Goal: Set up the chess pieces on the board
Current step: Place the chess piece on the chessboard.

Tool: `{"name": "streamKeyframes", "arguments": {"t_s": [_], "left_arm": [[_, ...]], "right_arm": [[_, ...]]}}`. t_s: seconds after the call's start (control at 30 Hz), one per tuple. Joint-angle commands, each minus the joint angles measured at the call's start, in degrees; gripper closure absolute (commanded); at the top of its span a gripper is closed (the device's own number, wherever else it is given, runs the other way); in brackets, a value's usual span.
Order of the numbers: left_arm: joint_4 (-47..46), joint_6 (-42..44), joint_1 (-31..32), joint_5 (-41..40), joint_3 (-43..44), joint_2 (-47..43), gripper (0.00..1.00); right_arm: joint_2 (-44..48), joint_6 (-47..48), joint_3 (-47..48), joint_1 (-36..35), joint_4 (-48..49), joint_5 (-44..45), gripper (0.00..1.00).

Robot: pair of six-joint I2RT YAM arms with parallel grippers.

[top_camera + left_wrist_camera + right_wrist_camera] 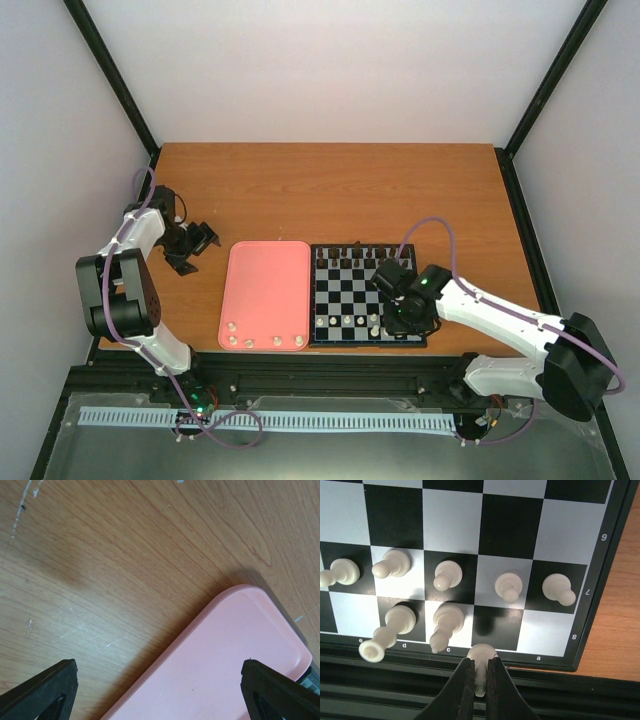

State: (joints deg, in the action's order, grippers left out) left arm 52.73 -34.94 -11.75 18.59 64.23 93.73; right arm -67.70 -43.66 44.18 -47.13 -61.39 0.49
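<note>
Wood table (pixel 330 190) is flat, a bit scuffed, plain walls all round and lots of bare room at the far side. Pink tray (pixel 265 280) sits just left of the board (pixel 345 292). Four white chess pieces (pixel 277 342) line the tray's near edge, and more stand in the board's two near rows. Left gripper (pixel 160 690) hangs wide open near the tray's far left corner, holding nothing. Right gripper (pixel 480 666) is pinched tight on one piece (pixel 482 653) at the board's near rim. My guess: light, hard, slick, tippy little things, so grab the narrow waist from straight above.
</note>
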Motion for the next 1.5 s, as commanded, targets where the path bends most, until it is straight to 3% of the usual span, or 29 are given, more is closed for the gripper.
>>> {"name": "streamKeyframes", "arguments": {"t_s": [0.0, 1.47], "left_arm": [[0.4, 0.3, -0.3, 0.5, 1.7, 0.5, 0.0], [0.3, 0.6, -0.3, 0.6, 2.0, 2.0, 0.0]], "right_arm": [[-1.5, -1.5, -1.3, 0.4, 3.5, 1.4, 0.97], [-6.6, 1.9, -2.2, 3.4, 5.2, 1.1, 0.95]]}}
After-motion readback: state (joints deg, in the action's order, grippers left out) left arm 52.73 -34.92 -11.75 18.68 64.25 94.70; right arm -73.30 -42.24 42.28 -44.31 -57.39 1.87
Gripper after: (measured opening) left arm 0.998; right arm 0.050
